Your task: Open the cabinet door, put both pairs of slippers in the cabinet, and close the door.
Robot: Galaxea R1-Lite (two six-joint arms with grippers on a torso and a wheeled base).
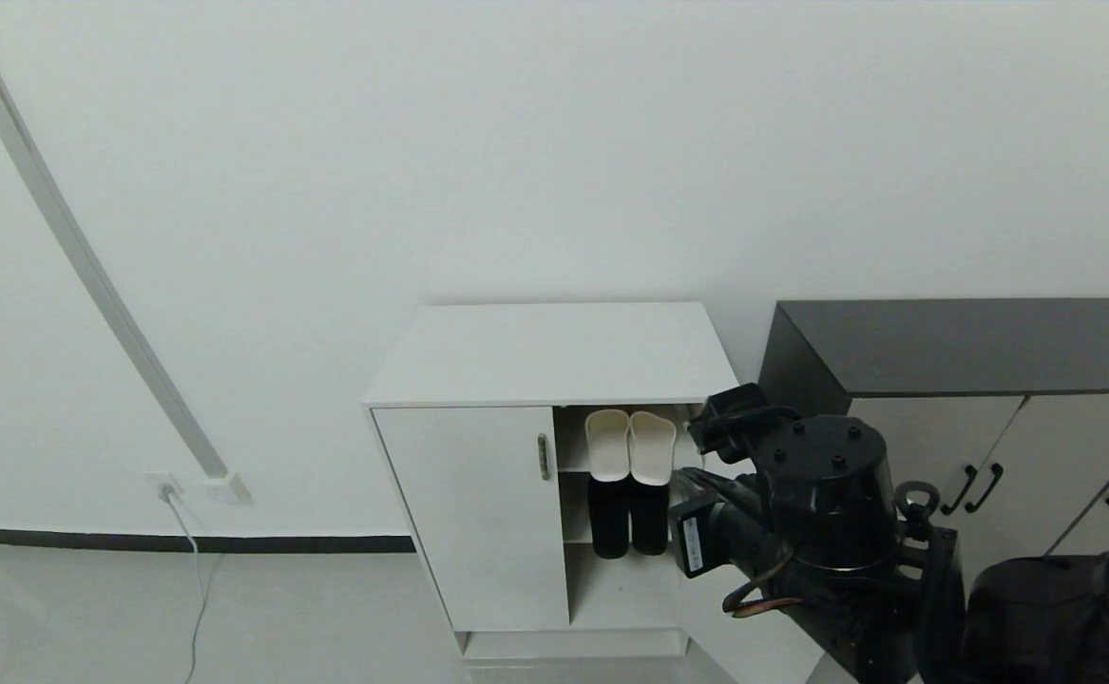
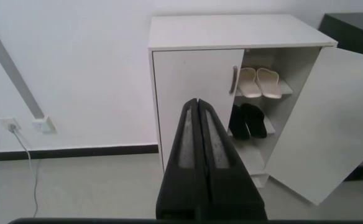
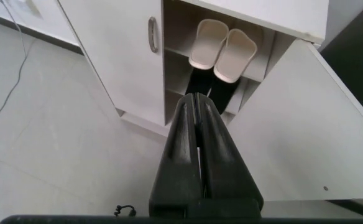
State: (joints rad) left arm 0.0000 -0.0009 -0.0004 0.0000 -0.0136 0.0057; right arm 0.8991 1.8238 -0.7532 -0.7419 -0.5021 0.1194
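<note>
Cabinet (image 1: 554,351): white, against the wall, with its right half standing open and three compartments showing inside.
Open door (image 2: 330,118): swung wide on the cabinet's right side. In the head view the right arm (image 1: 820,494) covers most of it.
Shut door (image 2: 194,81): the left door, flat against the cabinet front.
Dark cabinet (image 1: 972,342): just beside the white one on the right, cut off by the edge of the head view.
Right gripper (image 3: 197,98): fingers pressed together with nothing between them, held in front of the open half and pointing at the shelves. It touches neither door.
Left gripper (image 2: 197,102): fingers closed flat on each other and empty, well back from the cabinet and facing the shut door.
Black slippers (image 1: 628,518): the pair lies side by side on the middle shelf. In the right wrist view the fingertips hide part of them.
Cream slippers (image 1: 630,445): the pair lies side by side on the upper shelf, directly above the black pair.
Handle (image 1: 543,457): a slim upright bar at the shut door's inner edge.
</note>
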